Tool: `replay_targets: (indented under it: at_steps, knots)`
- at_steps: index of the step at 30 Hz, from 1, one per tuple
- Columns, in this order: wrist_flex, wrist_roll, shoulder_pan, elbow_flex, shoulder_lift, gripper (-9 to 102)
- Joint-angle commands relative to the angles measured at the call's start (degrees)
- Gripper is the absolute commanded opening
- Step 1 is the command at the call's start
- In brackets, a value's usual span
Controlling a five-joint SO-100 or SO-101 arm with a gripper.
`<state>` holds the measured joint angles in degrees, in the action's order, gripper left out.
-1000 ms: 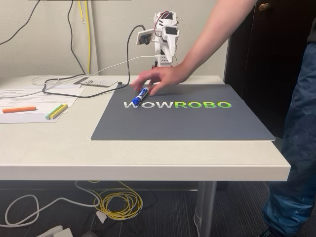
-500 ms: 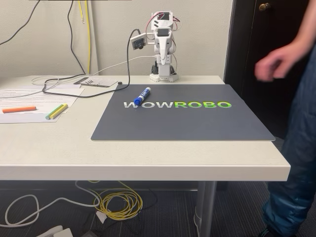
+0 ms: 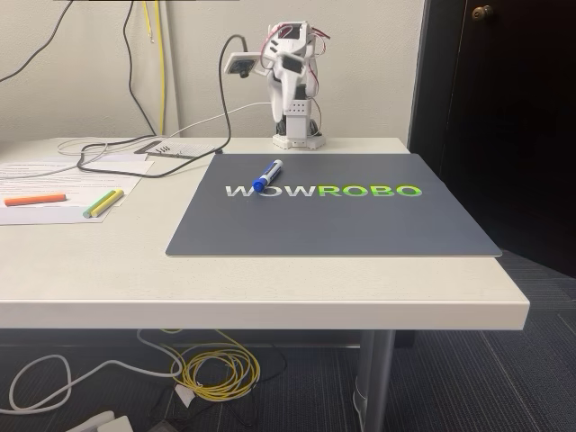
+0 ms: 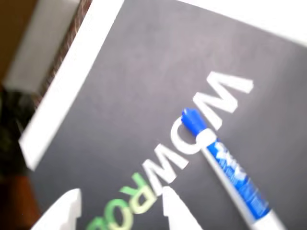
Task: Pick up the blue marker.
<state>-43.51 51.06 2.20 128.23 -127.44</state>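
The blue marker (image 3: 266, 175) lies flat on the dark grey mat (image 3: 360, 229), in the far left part of the mat as the fixed view shows it. Its blue cap points toward the near left and rests on the white letters "WOW" printed on the mat; its white barrel runs away toward the far right. Nothing touches the marker.

The arm (image 3: 292, 85) stands on its white base at the far edge of the table (image 3: 270, 283), just beyond the far edge of the mat. It is folded upright, well above the table surface and apart from the marker. A small camera on a dark cable projects from it to the left.

In the wrist view, the marker (image 4: 225, 165) lies diagonally, cap toward the upper left, barrel with blue print running to the lower right edge. The printed letters appear inverted. The gripper (image 4: 120, 211) enters from the bottom edge: two white fingertips (image 4: 175, 211) show with a clear gap of bare mat between them, so the fingers stand apart and hold nothing. The view is blurred.

On the left part of the table, off the mat, lie an orange highlighter (image 3: 34, 199) and two yellow-green highlighters (image 3: 103, 202), on sheets of paper (image 3: 54, 180). Cables (image 3: 117, 157) run across the far left of the table.
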Motion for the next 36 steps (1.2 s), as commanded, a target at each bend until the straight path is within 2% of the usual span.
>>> replay_targets:
  at_steps: [1,7,12,17,23,31,36]
  knots:
    - [3.25,20.65,-0.79,-3.25,4.39,24]
    - [10.72,34.98,-2.11,-3.25,13.27,25]
    - [12.3,42.45,-4.83,-5.62,18.28,25]
    - [14.59,45.26,-8.79,-5.27,21.97,24]
    - [8.61,45.88,-11.6,-4.92,21.01,24]
    - [5.54,46.93,-12.48,-2.72,21.8,25]
    - [9.32,46.93,-11.95,-0.09,23.99,26]
